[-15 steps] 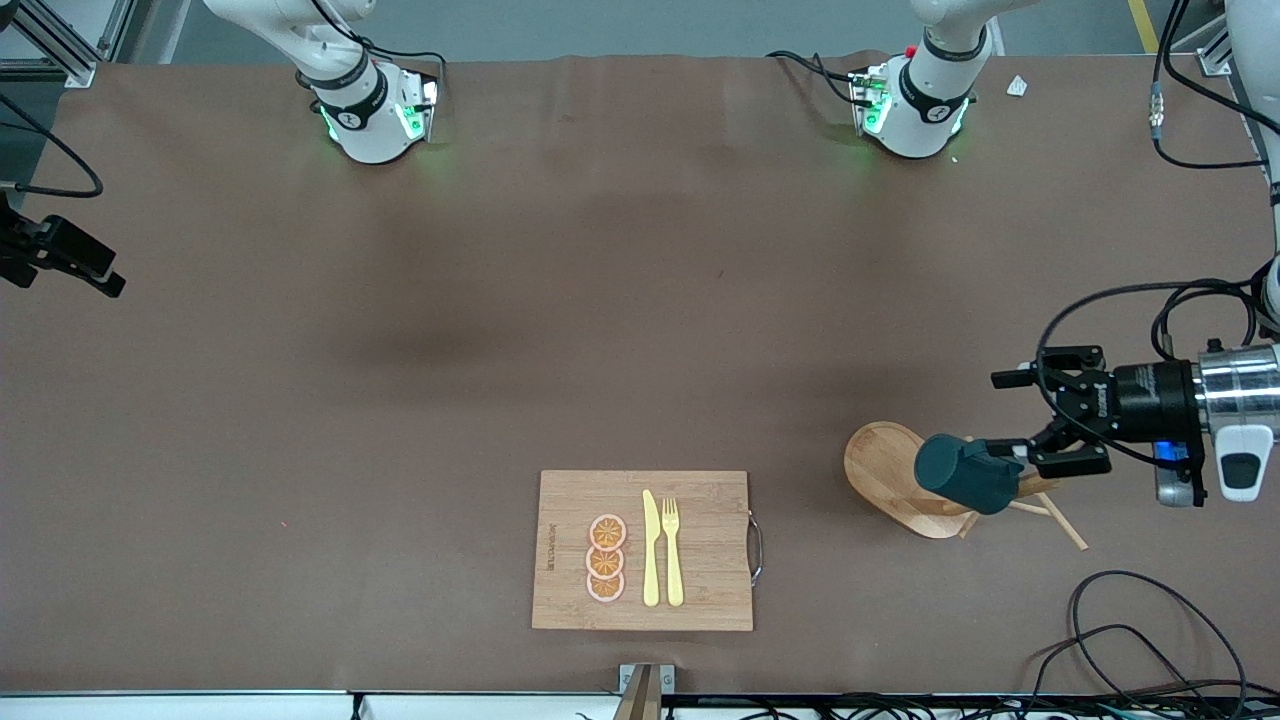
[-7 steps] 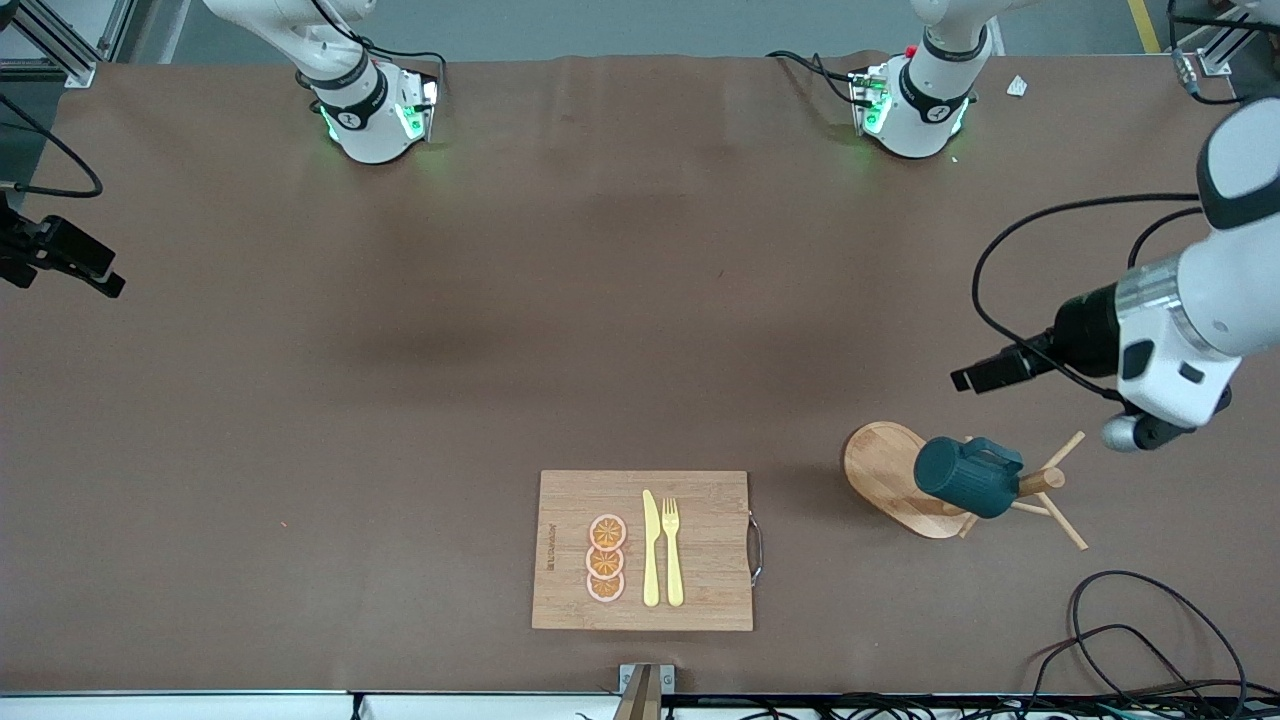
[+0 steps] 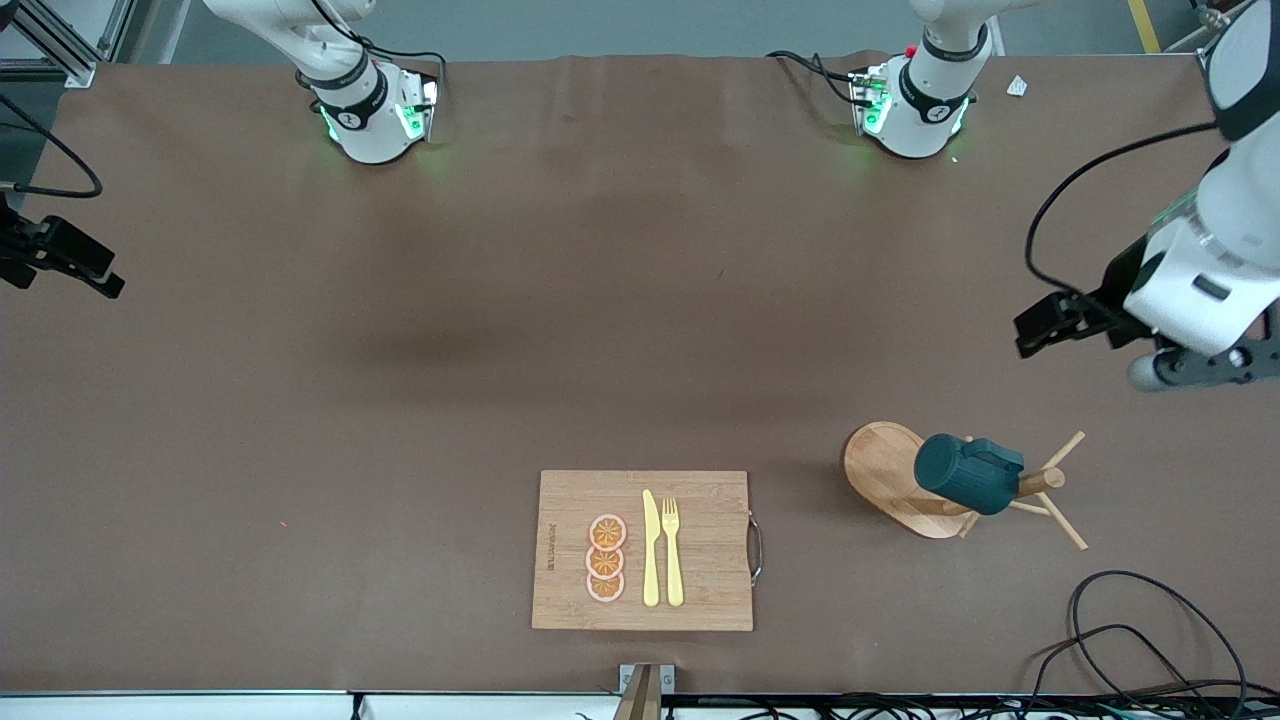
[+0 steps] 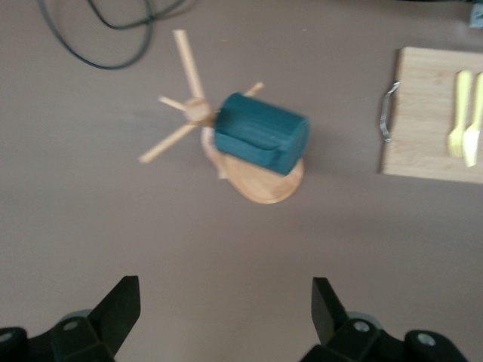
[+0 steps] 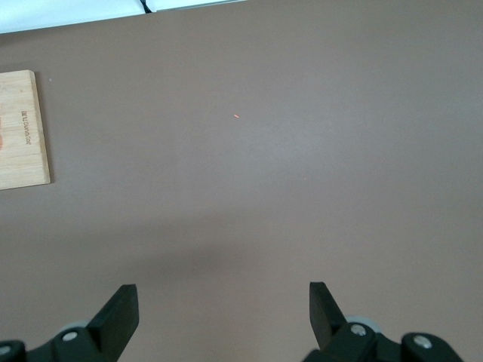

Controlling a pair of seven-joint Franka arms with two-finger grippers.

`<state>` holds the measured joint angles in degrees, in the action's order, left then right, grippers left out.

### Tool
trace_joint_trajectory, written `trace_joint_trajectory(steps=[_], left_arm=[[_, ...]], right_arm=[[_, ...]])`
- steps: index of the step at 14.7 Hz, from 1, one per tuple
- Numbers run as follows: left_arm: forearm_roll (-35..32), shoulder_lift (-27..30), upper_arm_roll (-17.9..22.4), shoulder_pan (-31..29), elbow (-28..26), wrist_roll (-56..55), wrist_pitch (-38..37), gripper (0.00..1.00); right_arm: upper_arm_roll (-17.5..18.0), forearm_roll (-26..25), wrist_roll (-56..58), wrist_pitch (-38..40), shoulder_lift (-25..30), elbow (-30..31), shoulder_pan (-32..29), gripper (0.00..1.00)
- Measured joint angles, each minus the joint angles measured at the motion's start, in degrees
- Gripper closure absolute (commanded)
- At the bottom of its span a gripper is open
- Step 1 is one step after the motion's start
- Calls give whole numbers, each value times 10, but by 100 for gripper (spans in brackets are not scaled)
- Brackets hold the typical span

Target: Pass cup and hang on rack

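- Right now the cup [image 3: 968, 474] hangs on the rack [image 3: 890, 478], lying on its side up against the central post, with nothing gripping it.
- From the left wrist view the cup [image 4: 261, 133] sits over the rack's oval base [image 4: 264, 183], thin pegs fanning out from the post top beside it.
- That rack stands toward the left arm's end of the table, about as near the front camera as the cutting board [image 3: 644, 550], and well apart from it.
- Up in the air, the left gripper [image 4: 225, 311] hangs over bare table farther from the front camera than the rack; its fingers are spread wide with nothing between them.
- Over brown table at the other end, the right gripper [image 5: 223, 311] waits, its fingers just as wide apart and empty, a corner of the cutting board [image 5: 24, 130] showing in its view.
- On the board lie three orange slices [image 3: 606, 558], a yellow knife [image 3: 650, 548] and a yellow fork [image 3: 672, 550] side by side.
- Loose black cable [image 3: 1150, 630] curls on the table near the rack, closer to the front camera.
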<state>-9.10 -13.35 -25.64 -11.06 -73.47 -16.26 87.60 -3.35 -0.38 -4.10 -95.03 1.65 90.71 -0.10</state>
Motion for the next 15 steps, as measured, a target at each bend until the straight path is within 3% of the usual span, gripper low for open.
trace_joint_trajectory(steps=[3, 6, 11, 15], left_arm=[[5, 59, 105, 71, -22, 77, -44, 0], [29, 102, 168, 98, -56, 131, -58, 0], [64, 146, 220, 125, -115, 141, -58, 0], [66, 168, 228, 135, -144, 140, -58, 0]], right_arm=[[0, 0, 0, -2, 0, 0, 0, 0], [0, 0, 0, -2, 0, 0, 0, 0], [0, 0, 0, -3, 0, 0, 0, 0], [0, 0, 0, -3, 0, 0, 0, 0]])
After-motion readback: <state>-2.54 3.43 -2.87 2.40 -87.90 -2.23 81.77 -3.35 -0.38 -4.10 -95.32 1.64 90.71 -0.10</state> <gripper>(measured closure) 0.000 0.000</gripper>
